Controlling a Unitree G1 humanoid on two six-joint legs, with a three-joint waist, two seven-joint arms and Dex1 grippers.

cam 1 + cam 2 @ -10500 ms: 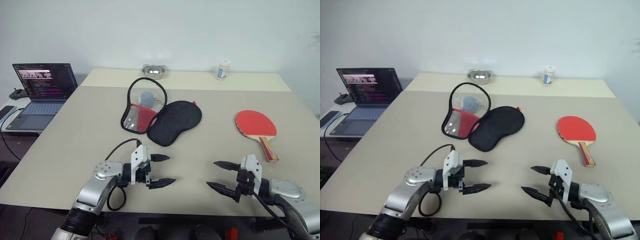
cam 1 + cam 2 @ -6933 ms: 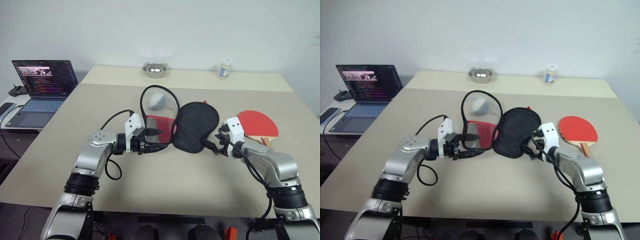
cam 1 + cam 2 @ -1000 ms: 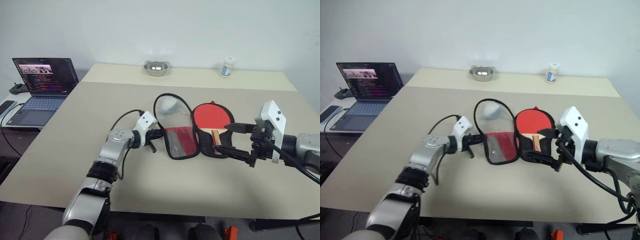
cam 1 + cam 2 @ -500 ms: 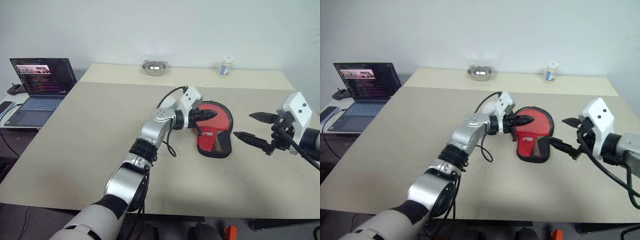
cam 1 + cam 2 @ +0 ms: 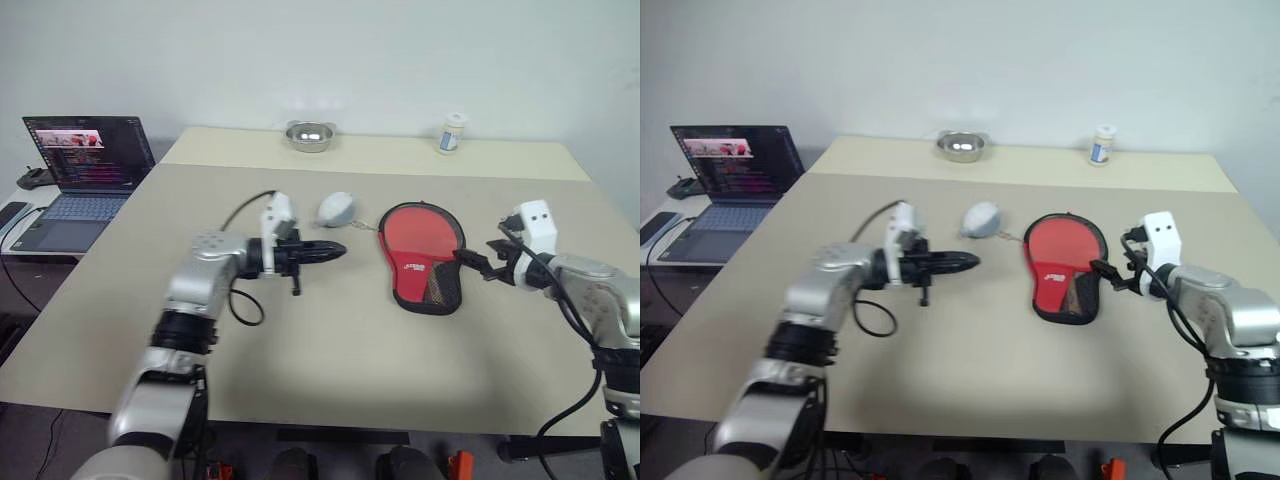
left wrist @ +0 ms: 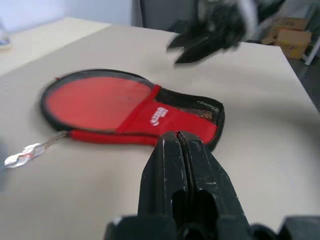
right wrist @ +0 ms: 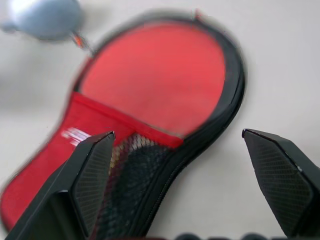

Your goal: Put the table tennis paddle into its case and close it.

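Note:
The case [image 5: 424,243] lies folded over near the table's middle, red side up with its white logo and black mesh pocket toward me. The table tennis paddle is inside, its red face showing through the clear window. A grey pouch [image 5: 336,209] on a short chain lies just left of the case's round end. My left gripper [image 5: 338,249] is shut with nothing in it, pointing right, a hand's width left of the case; it also shows in its own view [image 6: 177,142]. My right gripper [image 5: 476,264] is open beside the case's right rim, its fingertips [image 7: 102,145] spread wide over the mesh end [image 7: 145,165].
A steel bowl [image 5: 308,135] and a small white bottle [image 5: 452,133] stand at the table's far edge. An open laptop [image 5: 85,165] sits on a side desk to the left. Bare tabletop [image 5: 330,340] stretches between me and the case.
The case's red side has been folded over the paddle and let go. My left gripper has drawn back to the left, and my right gripper has moved in beside the case's right rim.

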